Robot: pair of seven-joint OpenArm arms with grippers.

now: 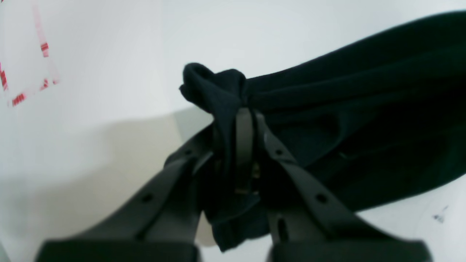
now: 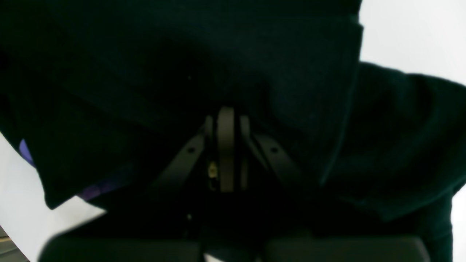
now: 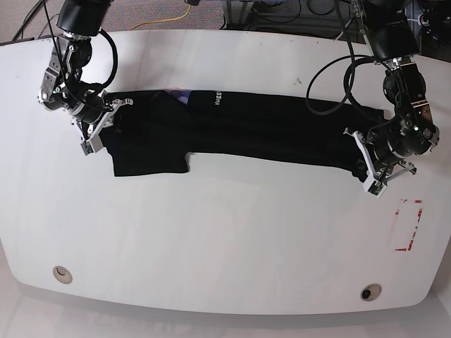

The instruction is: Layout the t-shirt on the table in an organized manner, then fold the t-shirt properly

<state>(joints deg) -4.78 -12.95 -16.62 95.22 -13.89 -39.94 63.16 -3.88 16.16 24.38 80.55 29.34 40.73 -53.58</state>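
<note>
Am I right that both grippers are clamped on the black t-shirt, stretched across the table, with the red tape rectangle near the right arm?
Not quite. The red tape rectangle lies near the left gripper, as the base view shows. The rest holds: the left gripper and the right gripper are both shut on the t-shirt, which is stretched between them across the table.
</note>
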